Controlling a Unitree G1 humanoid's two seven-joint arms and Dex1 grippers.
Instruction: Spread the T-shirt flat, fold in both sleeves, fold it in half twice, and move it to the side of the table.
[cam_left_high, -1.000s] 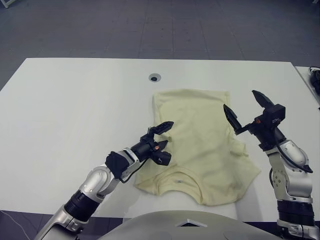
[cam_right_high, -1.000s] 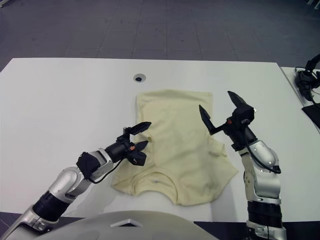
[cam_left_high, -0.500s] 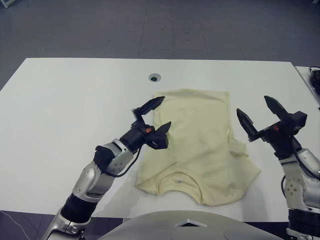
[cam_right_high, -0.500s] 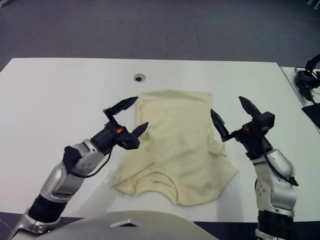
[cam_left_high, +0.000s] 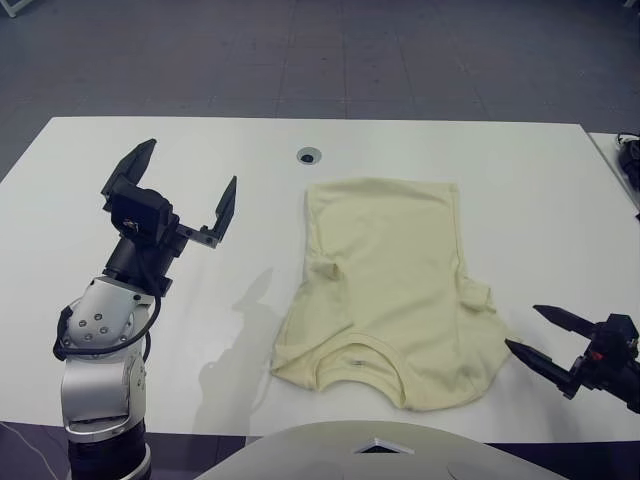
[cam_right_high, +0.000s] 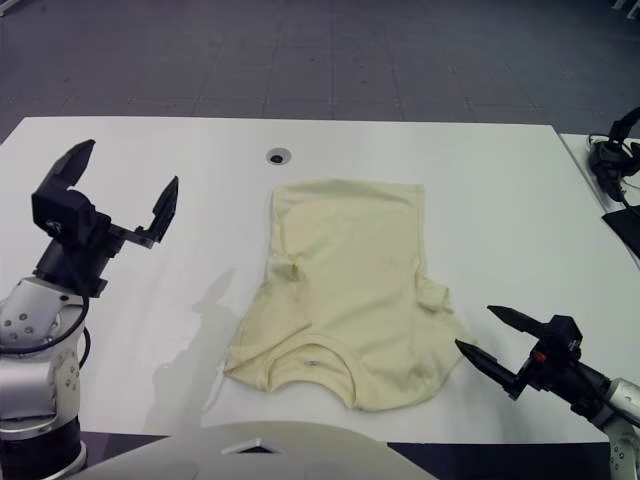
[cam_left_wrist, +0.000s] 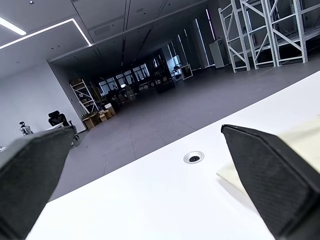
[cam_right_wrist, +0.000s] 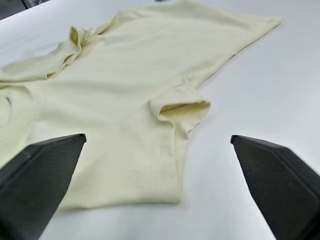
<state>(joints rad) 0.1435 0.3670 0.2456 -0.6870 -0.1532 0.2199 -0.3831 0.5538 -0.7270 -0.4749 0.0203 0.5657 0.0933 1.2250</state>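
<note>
Black, jaws wide apart and gripping nothing, the left gripper (cam_left_high: 190, 165) now stands raised over the bare white table (cam_left_high: 450, 150), well left of the shirt (cam_left_high: 395, 250); a second ago we saw it low at the shirt's left edge. The shirt itself has not shifted: it lies flat on the table's middle-right, hem far, collar near us. It is pale yellow, a soft matte knit, a long block that widens toward the collar, with faint creases. Its left sleeve (cam_left_high: 325, 266) is tucked in as a small pleat, and the right sleeve (cam_left_high: 478, 294) is a short crumpled flap sticking out from the body. Beyond the hem's left corner a round metal grommet (cam_left_high: 310, 155) is set in the smooth tabletop. The right gripper (cam_left_high: 525, 328), earlier lifted beside the shirt's right edge, has dropped low to the table's near edge, just beside the shirt's near right corner, jaws parted and free
</note>
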